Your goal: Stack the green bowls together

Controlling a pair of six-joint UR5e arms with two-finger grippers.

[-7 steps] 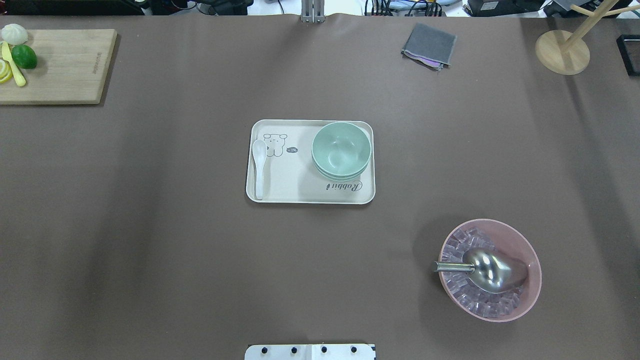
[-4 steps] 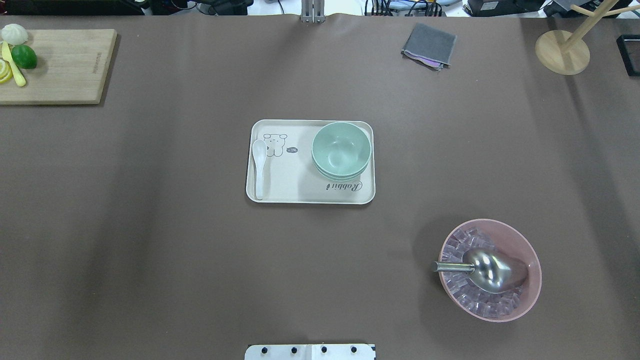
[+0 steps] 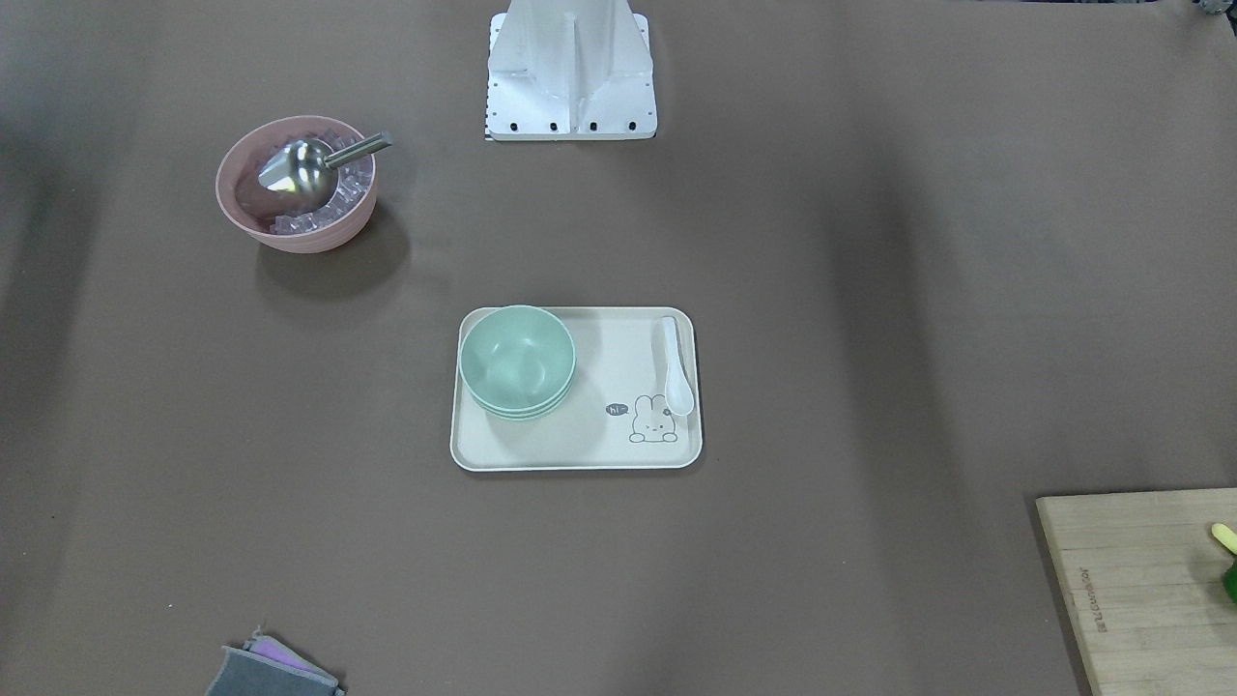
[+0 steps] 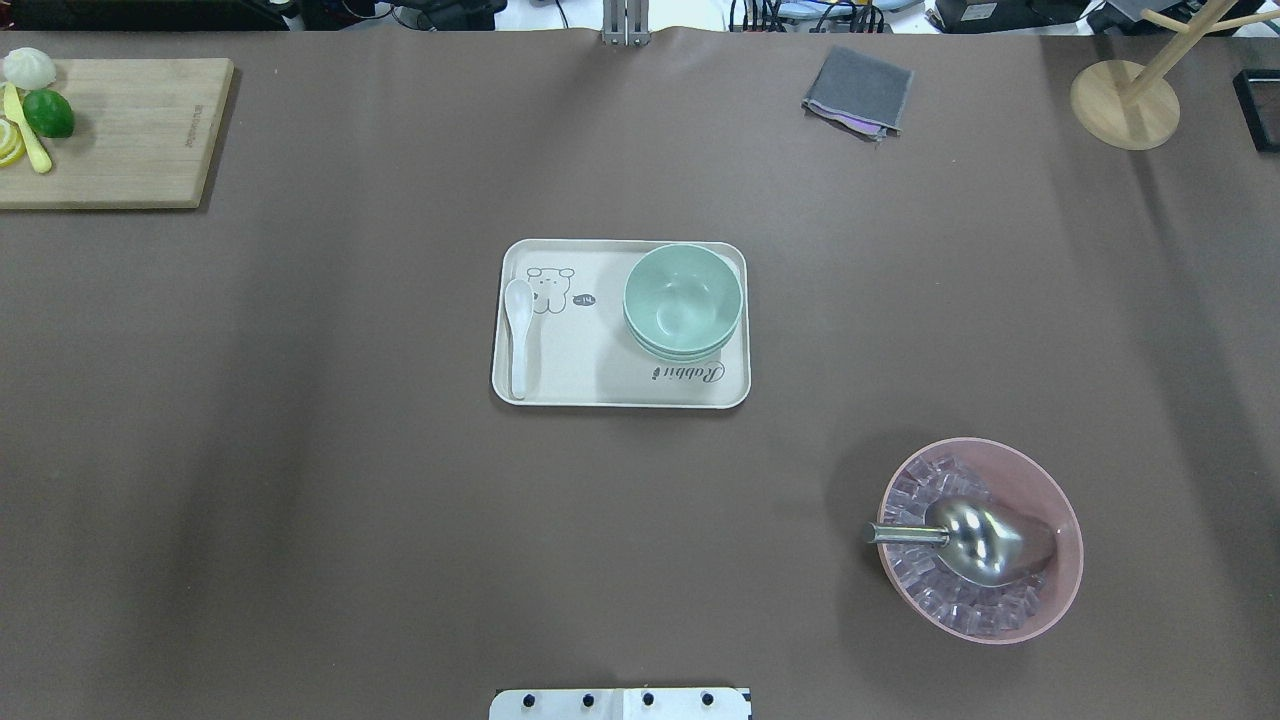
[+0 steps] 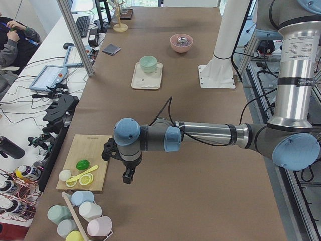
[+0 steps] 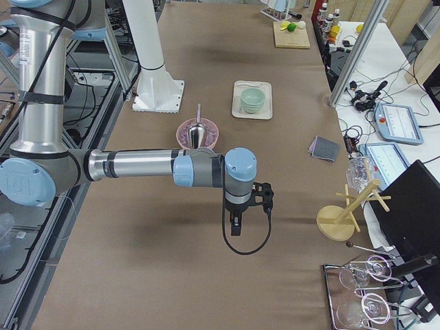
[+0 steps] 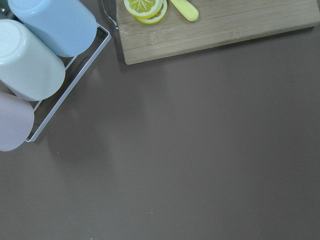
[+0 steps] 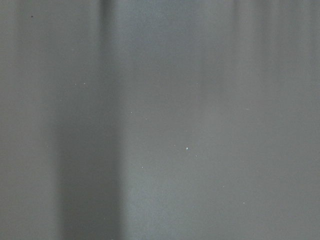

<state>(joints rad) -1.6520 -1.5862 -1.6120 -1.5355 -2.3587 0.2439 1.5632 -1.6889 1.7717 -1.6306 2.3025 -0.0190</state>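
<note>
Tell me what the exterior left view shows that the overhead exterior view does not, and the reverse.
Only exterior left: the left pincer hanging near the cutting board, and a rack of cups. Only overhead: the tray's printed drawing. Both: the green bowls stacked on the tray, and the pink bowl with its scoop.

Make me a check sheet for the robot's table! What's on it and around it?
Surface: brown table cover, no spills seen.
Job's things: green bowls nested in one stack on the cream tray, white spoon beside them.
Clutter: pink bowl of clear cubes with metal scoop; cutting board with lime; grey cloth; wooden stand.
Pincers: left pincer hangs near the cutting board, right pincer over bare cover; open or shut, cannot tell.
Cables: black cable loops below the right wrist.
Surroundings: cups at the table's end; person at a side desk.
</note>
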